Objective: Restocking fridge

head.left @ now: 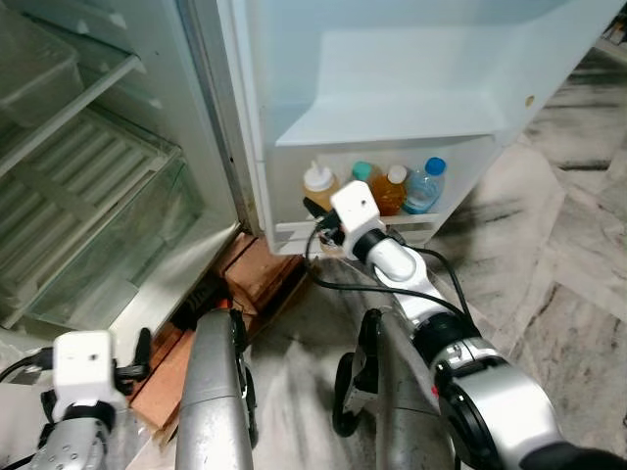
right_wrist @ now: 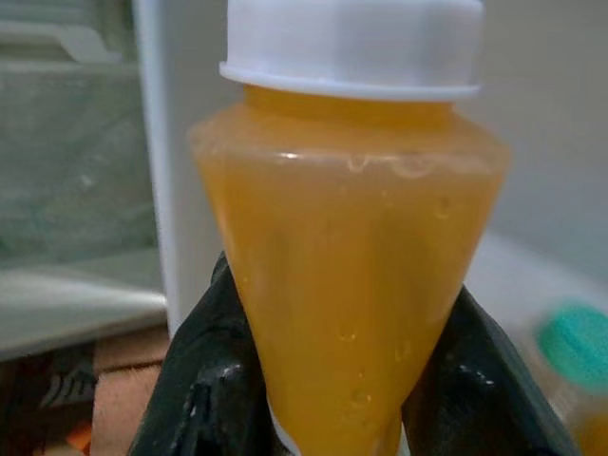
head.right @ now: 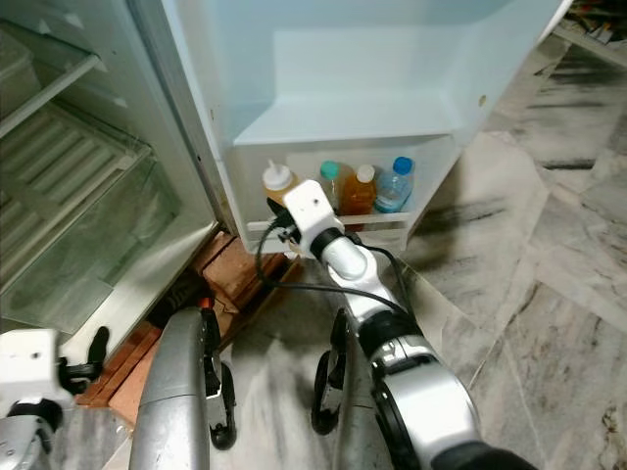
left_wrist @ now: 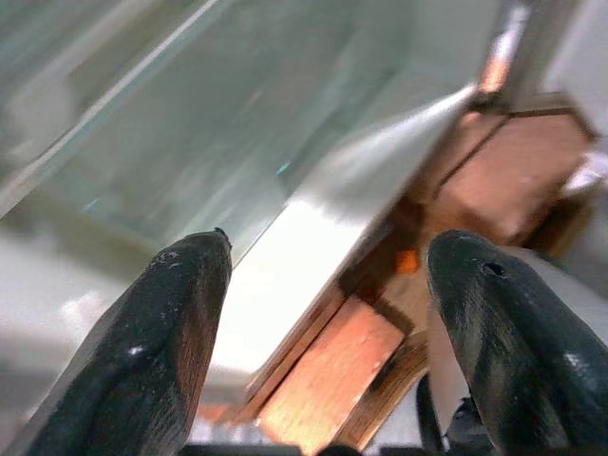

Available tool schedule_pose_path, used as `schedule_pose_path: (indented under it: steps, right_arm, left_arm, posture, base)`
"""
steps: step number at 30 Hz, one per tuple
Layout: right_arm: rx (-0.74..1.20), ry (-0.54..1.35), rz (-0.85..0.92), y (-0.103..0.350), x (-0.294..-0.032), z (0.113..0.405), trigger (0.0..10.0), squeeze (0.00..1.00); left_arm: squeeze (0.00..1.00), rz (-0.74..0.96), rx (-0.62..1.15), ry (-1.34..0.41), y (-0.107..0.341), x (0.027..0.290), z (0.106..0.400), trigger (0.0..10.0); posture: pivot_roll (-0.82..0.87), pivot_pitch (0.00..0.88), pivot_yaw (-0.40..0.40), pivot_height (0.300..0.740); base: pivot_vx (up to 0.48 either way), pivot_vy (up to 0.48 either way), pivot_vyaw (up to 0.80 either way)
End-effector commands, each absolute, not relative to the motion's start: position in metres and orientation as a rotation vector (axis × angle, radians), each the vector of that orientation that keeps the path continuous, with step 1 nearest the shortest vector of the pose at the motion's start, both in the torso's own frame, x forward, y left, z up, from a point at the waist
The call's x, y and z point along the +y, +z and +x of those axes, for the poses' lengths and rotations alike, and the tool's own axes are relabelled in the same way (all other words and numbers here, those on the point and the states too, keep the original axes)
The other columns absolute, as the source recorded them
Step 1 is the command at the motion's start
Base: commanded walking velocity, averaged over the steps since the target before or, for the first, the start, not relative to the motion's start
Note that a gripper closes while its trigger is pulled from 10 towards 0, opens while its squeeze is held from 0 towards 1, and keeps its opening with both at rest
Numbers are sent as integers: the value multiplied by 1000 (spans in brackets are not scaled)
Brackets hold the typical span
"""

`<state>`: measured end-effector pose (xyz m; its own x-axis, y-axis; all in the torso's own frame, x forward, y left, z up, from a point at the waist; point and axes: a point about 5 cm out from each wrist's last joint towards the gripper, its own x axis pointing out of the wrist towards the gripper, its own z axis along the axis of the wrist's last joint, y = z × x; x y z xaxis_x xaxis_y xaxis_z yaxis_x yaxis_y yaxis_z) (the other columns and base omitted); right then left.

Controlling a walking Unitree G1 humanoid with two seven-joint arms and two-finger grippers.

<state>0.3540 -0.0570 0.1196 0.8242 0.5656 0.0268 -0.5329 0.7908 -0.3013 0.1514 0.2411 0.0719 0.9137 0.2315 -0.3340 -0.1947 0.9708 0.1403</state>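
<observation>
The right pincer [right_wrist: 328, 399] is clamped on the orange-filled squeeze bottle with a white cap [right_wrist: 347, 237], its two black fingers [right_wrist: 204, 380] pressing the tapered body from both sides. Seen from the head cameras, the bottle stands at the left end of the lowest white door shelf [head.left: 392, 230] of the open refrigerator door, apart from a teal-capped bottle [head.left: 362, 173], an amber bottle with a white cap [head.left: 392, 191] and a clear water bottle with a blue cap [head.left: 426, 186].

Procedure for the step in hand, judged as seating the bottle on the door shelf:
- Keep the bottle upright; the tapered, likely soft body may slip or deform under excess grip.
- Confirm that the base rests on the shelf floor behind the front rail before release. The base is hidden behind the wrist.
- Open the fingers just enough to clear the body, then draw straight back to avoid tipping the neighbouring bottles.

The left pincer [left_wrist: 323, 313] hangs low with its fingers apart and empty, facing the clear plastic crisper drawer [head.left: 108, 245] at the foot of the refrigerator compartment.

Surroundings: the floor is grey-veined marble tile [head.left: 568, 235]. The refrigerator stands on reddish-brown blocks [head.left: 260, 274]. The compartment shelves and upper door shelf hold nothing visible.
</observation>
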Motion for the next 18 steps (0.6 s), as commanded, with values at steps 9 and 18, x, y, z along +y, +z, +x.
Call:
schedule_pose_path:
  steps: [9, 18]
  right_arm:
    - [-194, 611, -366, 131, -33, 357, 10000, 0]
    - [-272, 519, -329, 142, -33, 359, 10000, 0]
  left_arm:
    - [0, 107, 397, 243, 82, 251, 126, 10000]
    - [0, 101, 436, 229, 86, 250, 115, 10000]
  posture:
    - [439, 353, 23, 545]
    - [445, 377, 56, 530]
  base:
    - [0, 0, 0]
    - [0, 0, 0]
